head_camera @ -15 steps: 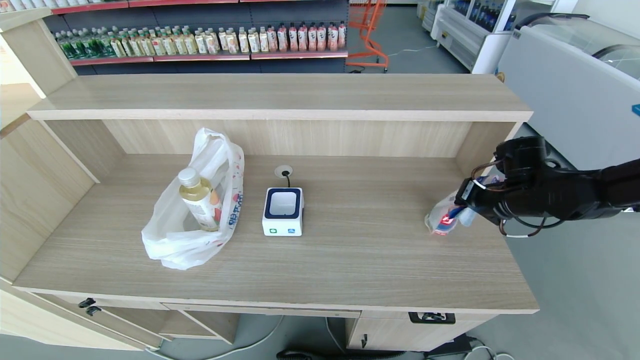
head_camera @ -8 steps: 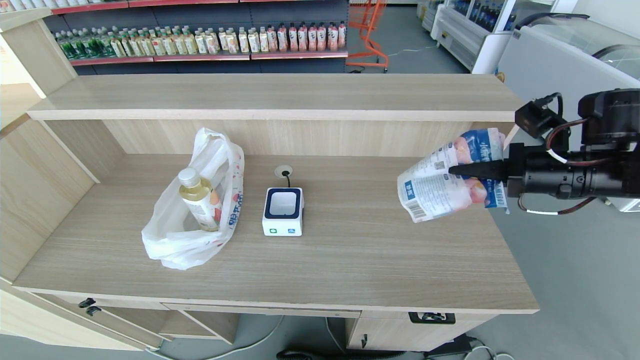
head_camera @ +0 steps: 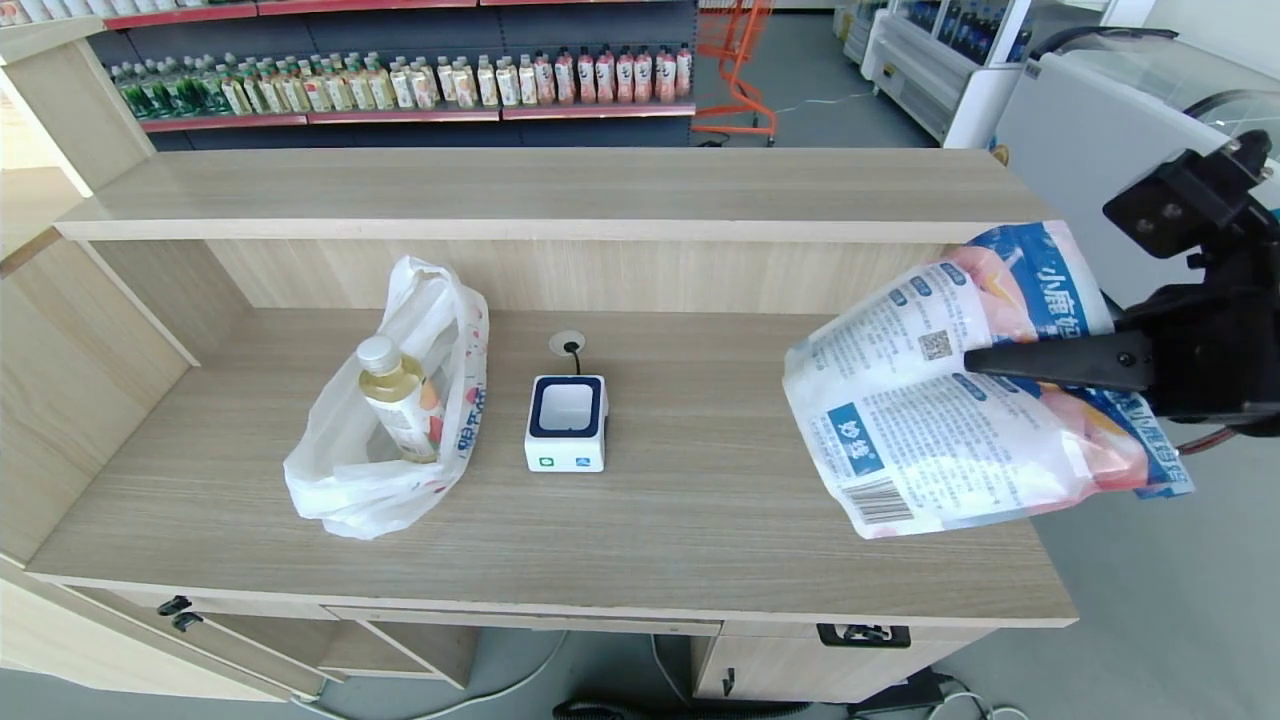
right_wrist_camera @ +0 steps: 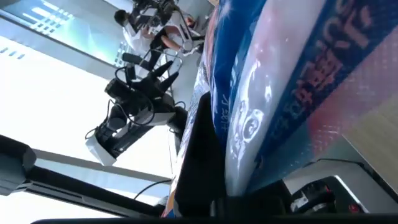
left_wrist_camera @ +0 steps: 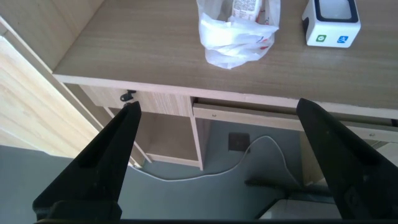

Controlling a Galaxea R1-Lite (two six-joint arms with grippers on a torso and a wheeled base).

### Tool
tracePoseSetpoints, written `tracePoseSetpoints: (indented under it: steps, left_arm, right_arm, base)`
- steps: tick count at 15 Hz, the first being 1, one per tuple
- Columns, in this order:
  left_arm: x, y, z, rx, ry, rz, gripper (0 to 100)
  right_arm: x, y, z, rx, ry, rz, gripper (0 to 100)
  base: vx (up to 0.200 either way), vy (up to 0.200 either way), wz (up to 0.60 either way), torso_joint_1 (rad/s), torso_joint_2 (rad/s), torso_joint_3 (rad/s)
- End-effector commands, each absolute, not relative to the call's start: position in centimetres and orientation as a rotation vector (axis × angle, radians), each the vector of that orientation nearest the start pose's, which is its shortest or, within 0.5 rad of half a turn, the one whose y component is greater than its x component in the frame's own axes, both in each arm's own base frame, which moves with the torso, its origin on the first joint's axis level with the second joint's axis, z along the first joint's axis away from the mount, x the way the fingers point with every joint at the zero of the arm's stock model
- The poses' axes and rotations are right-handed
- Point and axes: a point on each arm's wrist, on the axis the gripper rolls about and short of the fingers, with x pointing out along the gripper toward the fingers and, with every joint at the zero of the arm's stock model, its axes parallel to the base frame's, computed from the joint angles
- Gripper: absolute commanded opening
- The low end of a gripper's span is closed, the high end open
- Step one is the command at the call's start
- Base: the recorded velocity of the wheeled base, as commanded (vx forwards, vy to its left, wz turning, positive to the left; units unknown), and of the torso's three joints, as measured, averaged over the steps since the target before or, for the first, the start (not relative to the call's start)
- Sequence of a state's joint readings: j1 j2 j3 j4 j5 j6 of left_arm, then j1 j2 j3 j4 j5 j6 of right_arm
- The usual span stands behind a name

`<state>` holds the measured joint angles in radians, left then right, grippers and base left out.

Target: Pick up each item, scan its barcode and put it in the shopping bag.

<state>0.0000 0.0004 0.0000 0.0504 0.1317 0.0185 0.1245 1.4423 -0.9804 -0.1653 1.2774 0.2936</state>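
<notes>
Well, the wooden counter (head_camera: pixel 700 520) carried the white shopping bag (head_camera: pixel 340 490) on its left part, with a tea bottle (head_camera: pixel 400 400) standing inside. Near the counter's right end the right gripper (head_camera: pixel 975 362) held a printed snack pouch (head_camera: pixel 930 420) in the air, jaws clamped across its middle, the barcode (head_camera: pixel 882 500) showing at a lower corner. The left gripper (left_wrist_camera: pixel 217 107) hung before the counter's front edge, jaws spread wide, holding nothing. The small white scanner (head_camera: pixel 566 422) sat just right of the bag. To my eye this was the scanning step: next the pouch wanted carrying over and turning, barcode down toward the scanner's window.
</notes>
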Motion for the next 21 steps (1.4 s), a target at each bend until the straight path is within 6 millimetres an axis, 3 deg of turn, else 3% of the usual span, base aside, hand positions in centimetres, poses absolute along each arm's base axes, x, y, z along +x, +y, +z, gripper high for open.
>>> tracePoseSetpoints:
  steps: [1,4,6,21]
  left_arm:
    - [-2.3,0.3,7.0,0.022,0.052,0.131,100]
    - [-2.3,0.3,7.0,0.022,0.052,0.131,100]
    - [-2.3,0.3,7.0,0.022,0.052,0.131,100]
    - [-2.3,0.3,7.0,0.022,0.052,0.131,100]
  right_arm:
    - [21.4,5.5,26.6,0.425,0.483,1.375,0]
    - [19.9,6.4,27.7,0.541,0.586,1.402,0]
    - [19.6,6.8,27.4,0.543,0.605,1.419,0]
    - [19.3,7.9,27.3,0.532,0.625,1.466,0]
  base:
    - [0.000,0.000,0.00,0.000,0.00,0.000]
    - [0.000,0.000,0.00,0.000,0.00,0.000]
    - [0.000,0.000,0.00,0.000,0.00,0.000]
    - [0.000,0.000,0.00,0.000,0.00,0.000]
